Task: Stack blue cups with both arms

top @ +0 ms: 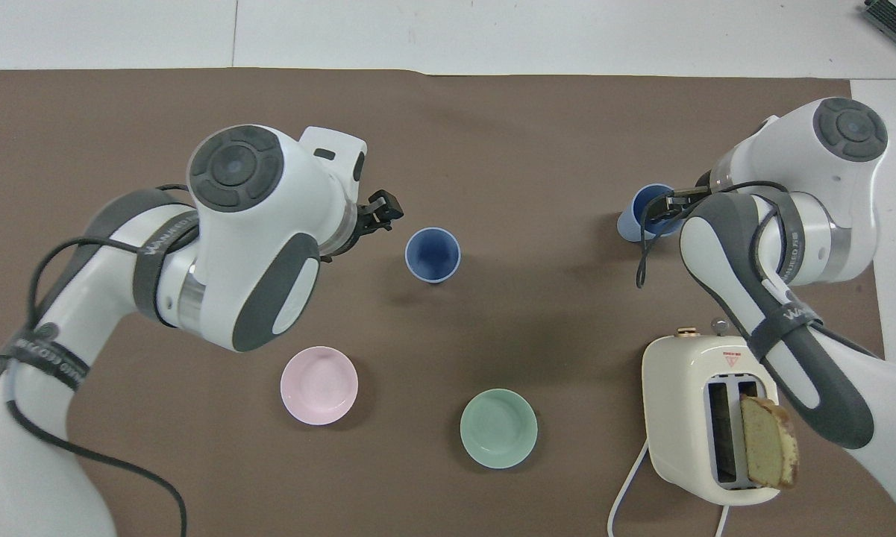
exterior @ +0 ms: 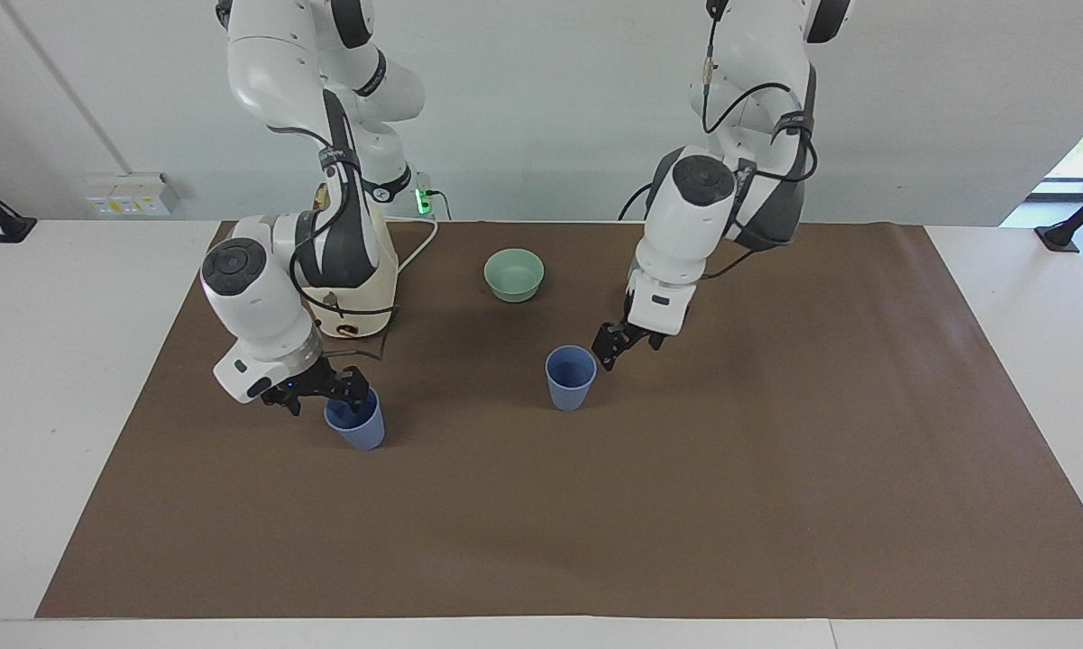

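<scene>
Two blue cups stand upright on the brown mat. One cup [exterior: 570, 383] [top: 433, 255] is at the middle of the table. My left gripper [exterior: 627, 347] [top: 383, 211] is open and empty, in the air beside this cup on its left-arm side, not touching it. The other cup [exterior: 358, 425] [top: 644, 216] is toward the right arm's end. My right gripper [exterior: 317, 392] [top: 671, 201] is low at this cup, open, with one finger inside the rim and the other outside it.
A cream toaster [exterior: 380, 275] [top: 686, 403] with a bread slice [top: 768, 440] stands nearer to the robots than the right arm's cup. A green bowl [exterior: 514, 273] [top: 498, 427] and a pink bowl [top: 318, 385] lie nearer to the robots than the middle cup.
</scene>
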